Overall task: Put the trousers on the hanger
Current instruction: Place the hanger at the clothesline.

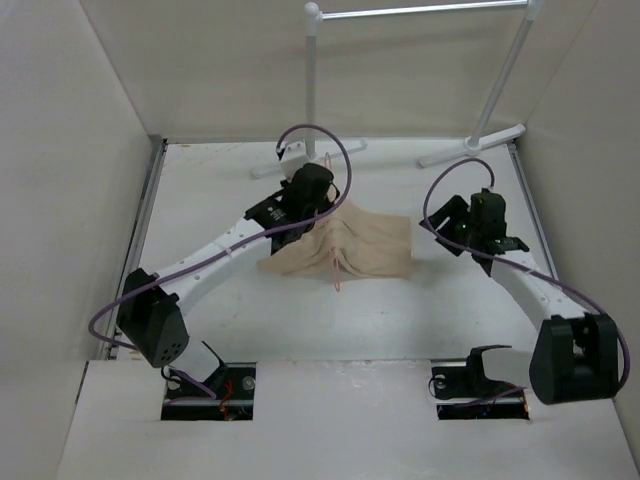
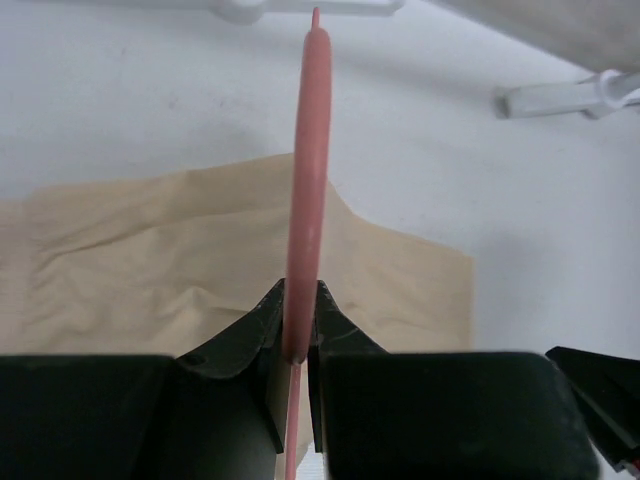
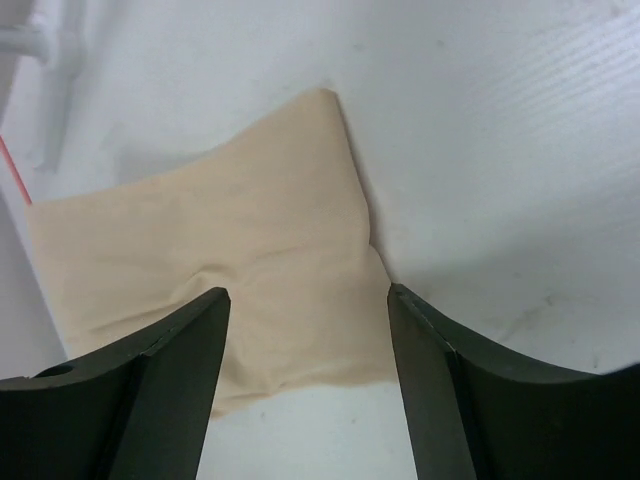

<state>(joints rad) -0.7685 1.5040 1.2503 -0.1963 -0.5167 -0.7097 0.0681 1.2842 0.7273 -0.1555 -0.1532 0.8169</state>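
Note:
The beige trousers hang folded over the hanger above the white table, also seen in the left wrist view and the right wrist view. The pinkish-red wire hanger runs edge-on over the cloth. Its thin wire shows at the cloth's near edge and as a red line at the far left. My left gripper is shut on the hanger's wire, at the trousers' far edge. My right gripper is open, holding nothing, over the trousers' right edge.
The white tube garment rack stands at the back, with its feet on the table. Beige walls enclose the table left, right and back.

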